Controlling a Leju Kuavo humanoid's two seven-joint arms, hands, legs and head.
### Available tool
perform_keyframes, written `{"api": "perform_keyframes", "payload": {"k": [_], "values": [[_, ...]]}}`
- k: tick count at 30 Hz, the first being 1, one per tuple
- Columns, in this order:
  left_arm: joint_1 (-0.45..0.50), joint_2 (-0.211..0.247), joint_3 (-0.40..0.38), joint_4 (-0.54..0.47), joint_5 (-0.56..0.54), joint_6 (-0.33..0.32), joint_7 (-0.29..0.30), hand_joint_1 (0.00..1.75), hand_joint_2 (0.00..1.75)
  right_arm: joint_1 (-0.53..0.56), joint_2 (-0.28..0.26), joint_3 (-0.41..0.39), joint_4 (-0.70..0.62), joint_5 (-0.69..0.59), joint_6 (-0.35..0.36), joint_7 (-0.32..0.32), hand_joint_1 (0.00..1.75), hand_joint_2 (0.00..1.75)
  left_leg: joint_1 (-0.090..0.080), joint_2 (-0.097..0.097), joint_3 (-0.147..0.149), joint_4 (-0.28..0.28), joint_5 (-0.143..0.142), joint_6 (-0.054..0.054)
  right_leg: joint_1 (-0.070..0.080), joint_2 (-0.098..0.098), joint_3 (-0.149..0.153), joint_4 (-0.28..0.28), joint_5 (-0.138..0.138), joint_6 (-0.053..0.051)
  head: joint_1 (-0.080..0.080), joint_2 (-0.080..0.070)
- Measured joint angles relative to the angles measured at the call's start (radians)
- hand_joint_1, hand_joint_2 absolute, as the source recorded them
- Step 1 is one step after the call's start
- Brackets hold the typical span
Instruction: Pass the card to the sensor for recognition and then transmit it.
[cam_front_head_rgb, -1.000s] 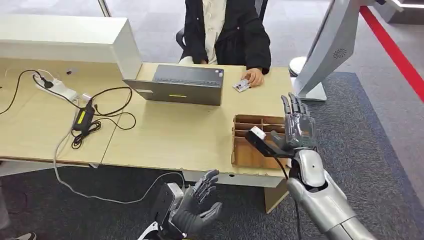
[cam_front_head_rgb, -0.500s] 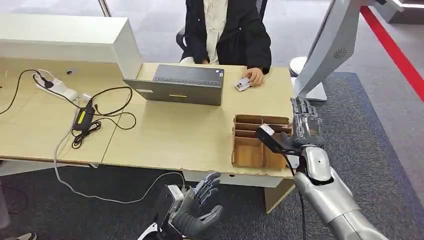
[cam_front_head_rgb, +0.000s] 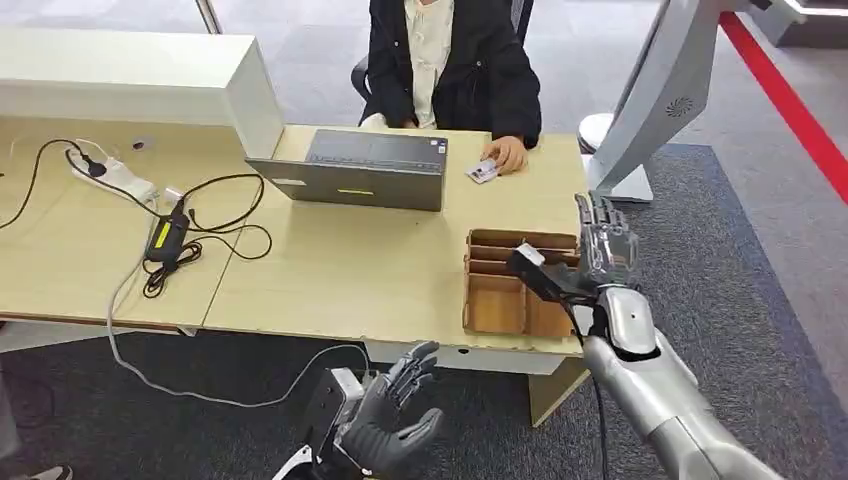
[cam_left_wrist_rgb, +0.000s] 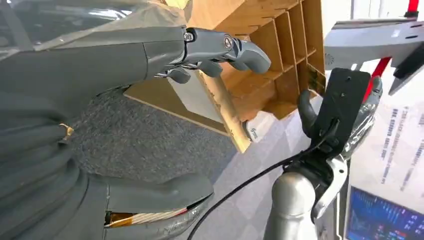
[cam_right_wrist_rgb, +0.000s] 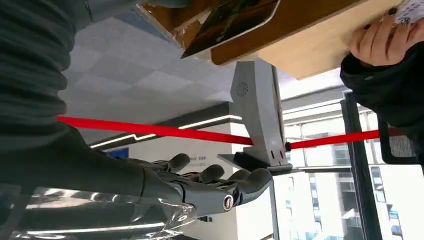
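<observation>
Barely started: card (cam_front_head_rgb: 483, 172) under the person's hand (cam_front_head_rgb: 508, 153); our right hand (cam_front_head_rgb: 603, 243) and left hand (cam_front_head_rgb: 392, 420), fingers spread, hold nothing.

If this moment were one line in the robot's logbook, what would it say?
right hand: raised beside tray, holds nothing | left hand: low, fingers apart | card: on desk under person's hand | handover: not begun

No text is legible — labels too blurred.

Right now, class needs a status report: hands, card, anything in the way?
Left hand open, low beside desk. Right hand open, raised over wooden tray. Card on desk under person's hand.
</observation>
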Motion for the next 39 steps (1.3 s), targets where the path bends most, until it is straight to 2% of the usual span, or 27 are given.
{"api": "perform_keyframes", "payload": {"k": [15,16,17,18,39], "values": [[0.000,0.010,-0.014,-0.008,0.014,0.010,-0.001,0.00,1.75,-0.022,0.026,0.013,0.055,-0.015,-0.007,-0.009,0.00,1.75,0.000,0.000,0.000,0.000,0.000,0.000,0.000,0.000,0.000,0.000,0.000,0.000,0.000,0.000],[0.000,0.010,-0.014,-0.008,0.018,0.010,-0.002,0.00,1.75,-0.022,0.026,0.013,0.057,-0.018,-0.006,-0.010,0.45,1.75,0.000,0.000,0.000,0.000,0.000,0.000,0.000,0.000,0.000,0.000,0.000,0.000,0.000,0.000],[0.000,0.010,-0.014,-0.008,0.021,0.010,-0.003,0.00,1.75,-0.023,0.027,0.013,0.061,-0.020,-0.007,-0.010,1.69,1.75,0.000,0.000,0.000,0.000,0.000,0.000,0.000,0.000,0.000,0.000,0.000,0.000,0.000,0.000],[0.000,0.010,-0.015,-0.008,0.022,0.010,-0.004,0.00,1.75,-0.024,0.028,0.014,0.063,-0.024,-0.006,-0.011,1.75,1.75,0.000,0.000,0.000,0.000,0.000,0.000,0.000,0.000,0.000,0.000,0.000,0.000,0.000,0.000],[-0.005,0.015,-0.024,-0.009,0.040,0.010,-0.008,0.00,1.75,-0.026,0.026,0.021,0.085,-0.052,0.006,0.000,1.75,1.75,0.000,0.000,0.000,0.000,0.000,0.000,0.000,0.000,0.000,0.000,0.000,0.000,0.000,0.000]]}}
